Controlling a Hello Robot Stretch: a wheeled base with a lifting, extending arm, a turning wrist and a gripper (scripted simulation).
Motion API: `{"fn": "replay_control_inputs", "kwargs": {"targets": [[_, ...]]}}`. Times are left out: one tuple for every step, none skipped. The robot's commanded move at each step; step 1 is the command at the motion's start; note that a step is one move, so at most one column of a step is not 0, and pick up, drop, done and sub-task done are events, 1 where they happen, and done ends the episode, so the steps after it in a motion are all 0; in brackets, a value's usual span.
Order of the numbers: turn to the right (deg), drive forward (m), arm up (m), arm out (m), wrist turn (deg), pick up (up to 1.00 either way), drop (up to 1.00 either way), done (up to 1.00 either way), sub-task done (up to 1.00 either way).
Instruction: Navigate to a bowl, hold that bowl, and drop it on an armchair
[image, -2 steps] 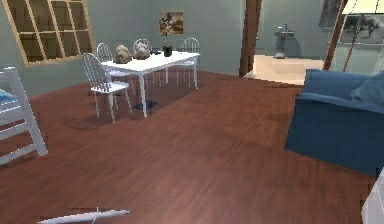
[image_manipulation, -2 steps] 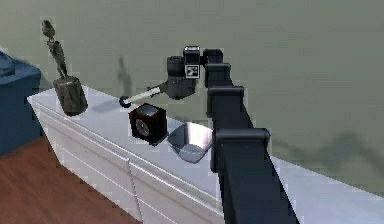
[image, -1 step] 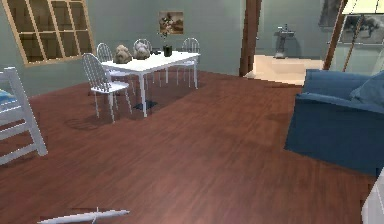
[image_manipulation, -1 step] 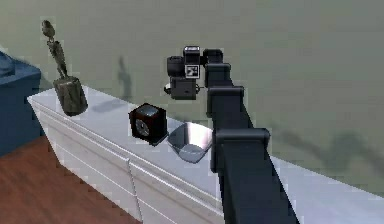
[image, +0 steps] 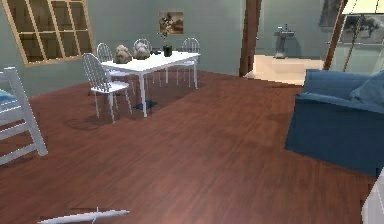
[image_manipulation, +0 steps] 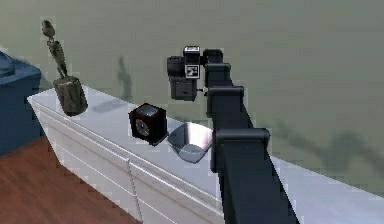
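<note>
Arm (image_manipulation: 238, 140) reaches across white worktop (image_manipulation: 105, 118), bringing pincer (image_manipulation: 183, 90) near bowl (image_manipulation: 190, 140) (likely grasp approach). Bowl rests on worktop, just right of black box (image_manipulation: 148, 124). Cannot tell whether pincer holds anything. Blue armchair (image: 335, 120), drop target, at forward view's right.

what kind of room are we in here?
Probably a house's combined living and dining room: a white dining table with chairs, a blue armchair, and a white sideboard carrying a bowl and a statue.
</note>
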Motion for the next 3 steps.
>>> {"fn": "replay_control_inputs", "kwargs": {"targets": [[0.0, 0.0, -0.28, 0.0, 0.0, 0.0, 0.0, 0.0, 0.0], [0.0, 0.0, 0.0, 0.0, 0.0, 1.0, 0.0, 0.0, 0.0], [0.0, 0.0, 0.1, 0.0, 0.0, 0.0, 0.0, 0.0, 0.0]]}}
